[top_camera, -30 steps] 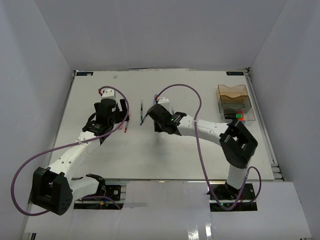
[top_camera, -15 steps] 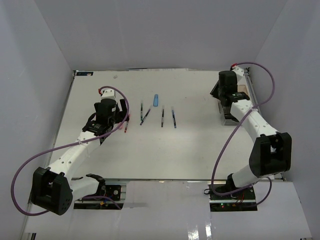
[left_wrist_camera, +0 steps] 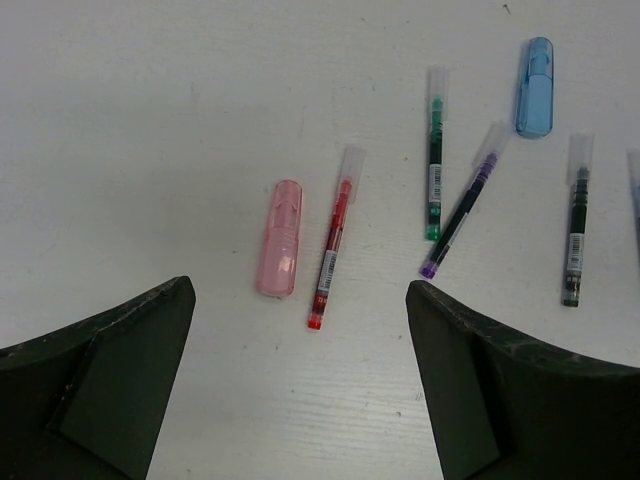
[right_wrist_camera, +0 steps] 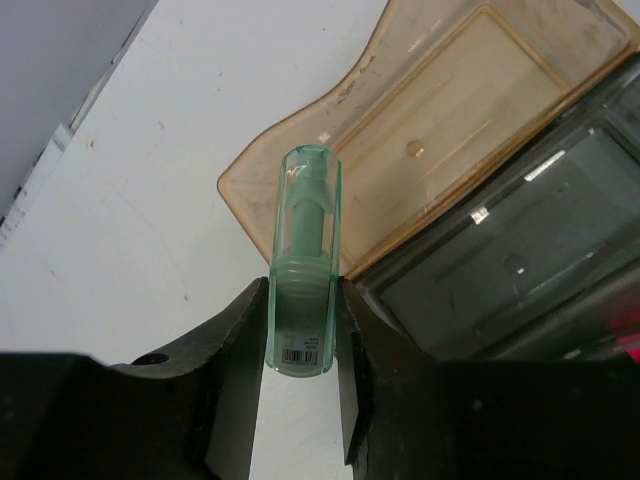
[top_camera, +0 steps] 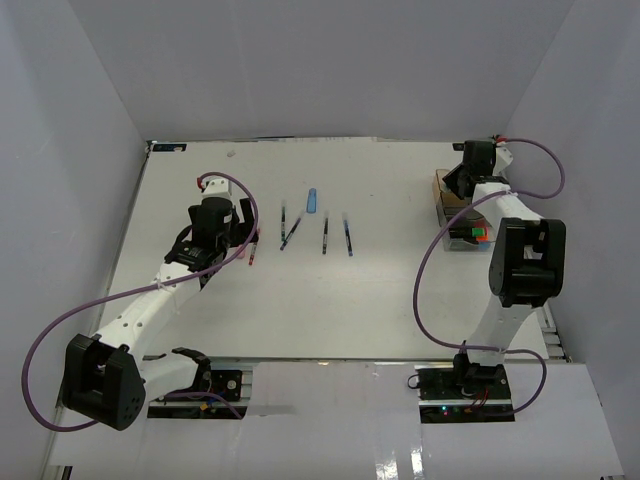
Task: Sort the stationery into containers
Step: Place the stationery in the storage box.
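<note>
Mint piece (right_wrist_camera: 303, 250) pinched in outstretched right pincer (right_wrist_camera: 300, 312) near amber tray (right_wrist_camera: 455, 110), left pincer (left_wrist_camera: 300, 292) spread

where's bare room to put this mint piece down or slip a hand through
Bare: inside the amber tray, the table between the pens and that tray, and the strip nearer than the pens. Crowded: the pen row with the blue piece and pink piece, and the near end of the clear tray, where markers lie.

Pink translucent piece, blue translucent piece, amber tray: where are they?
Pink translucent plastic piece (left_wrist_camera: 279, 238), left wrist view, mid-body.
Blue translucent plastic piece (left_wrist_camera: 535, 87), left wrist view, mid-body.
Amber translucent plastic tray (right_wrist_camera: 470, 100), right wrist view, bare floor.
</note>
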Robot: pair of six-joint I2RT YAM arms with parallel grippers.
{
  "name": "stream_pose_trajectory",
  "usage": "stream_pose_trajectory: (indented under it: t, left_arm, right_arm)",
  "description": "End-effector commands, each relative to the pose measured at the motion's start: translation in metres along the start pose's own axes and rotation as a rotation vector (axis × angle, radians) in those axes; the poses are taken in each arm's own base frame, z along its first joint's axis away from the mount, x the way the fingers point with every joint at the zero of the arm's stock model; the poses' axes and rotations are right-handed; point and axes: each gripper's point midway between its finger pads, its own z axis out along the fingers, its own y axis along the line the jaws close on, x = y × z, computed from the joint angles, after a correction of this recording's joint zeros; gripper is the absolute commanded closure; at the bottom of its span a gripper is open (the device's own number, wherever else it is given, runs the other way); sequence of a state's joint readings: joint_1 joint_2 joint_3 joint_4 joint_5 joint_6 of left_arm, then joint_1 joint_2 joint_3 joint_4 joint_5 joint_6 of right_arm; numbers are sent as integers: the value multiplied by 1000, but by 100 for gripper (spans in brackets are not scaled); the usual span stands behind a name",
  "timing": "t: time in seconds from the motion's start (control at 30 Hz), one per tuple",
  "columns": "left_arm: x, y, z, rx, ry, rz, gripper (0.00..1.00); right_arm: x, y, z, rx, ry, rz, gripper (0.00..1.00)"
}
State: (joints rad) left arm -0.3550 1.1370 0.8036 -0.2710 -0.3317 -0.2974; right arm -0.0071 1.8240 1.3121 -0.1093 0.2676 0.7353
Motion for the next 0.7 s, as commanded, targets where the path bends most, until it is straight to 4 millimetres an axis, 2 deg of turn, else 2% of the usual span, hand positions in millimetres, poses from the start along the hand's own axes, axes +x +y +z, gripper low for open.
stream_pose_trajectory:
  t: [0.0,0.27,0.47,0.67]
  left_arm:
    - [-21,-2,-6,8,-44,-28,2]
    - [-18,-2,-4,6,-33,-25,2]
    - [-20,-1,-5,0,-40,-28,2]
    - [-18,-1,-4,-1,-34,-26,2]
  right_arm:
    - [-41,28,9,-79,-96,132,74]
    - [-51,19,39,-53,-99,222,71]
    - [-47,13,48,-35,-89,247,66]
    - [-37,9,52,-29,-64,253,49]
